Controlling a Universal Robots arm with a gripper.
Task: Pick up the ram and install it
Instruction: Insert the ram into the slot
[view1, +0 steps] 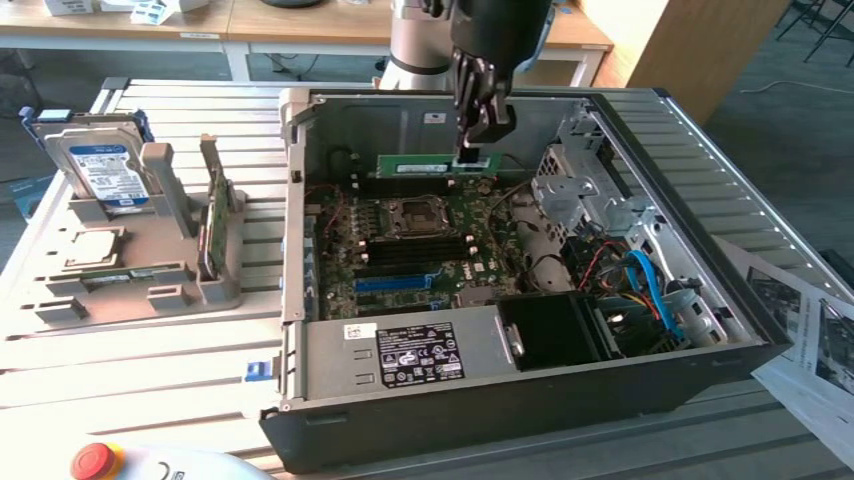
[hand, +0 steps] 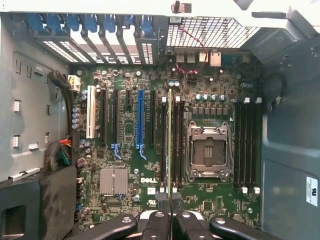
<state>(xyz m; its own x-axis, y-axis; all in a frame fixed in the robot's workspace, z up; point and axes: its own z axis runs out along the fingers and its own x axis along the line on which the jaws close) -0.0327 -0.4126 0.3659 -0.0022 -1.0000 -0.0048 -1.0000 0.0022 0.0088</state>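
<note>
Ram (view1: 427, 164) (hand: 170, 140) stands on its long edge inside the open computer case (view1: 534, 390), over the black memory slots (hand: 177, 145) just beside the CPU socket (view1: 407, 215) (hand: 208, 150); the wrist view shows it edge-on as a thin green line along those slots. Whether it is seated cannot be told. Gripper (view1: 475, 152) (hand: 170, 212) pinches one end of the ram, fingers pressed together on it. Long blue slot (hand: 140, 120) lies a few slots away. On the exterior view's left, a grey tray (view1: 147, 300) carries a hard drive (view1: 100, 170) and a green card (view1: 214, 225) standing on edge.
</note>
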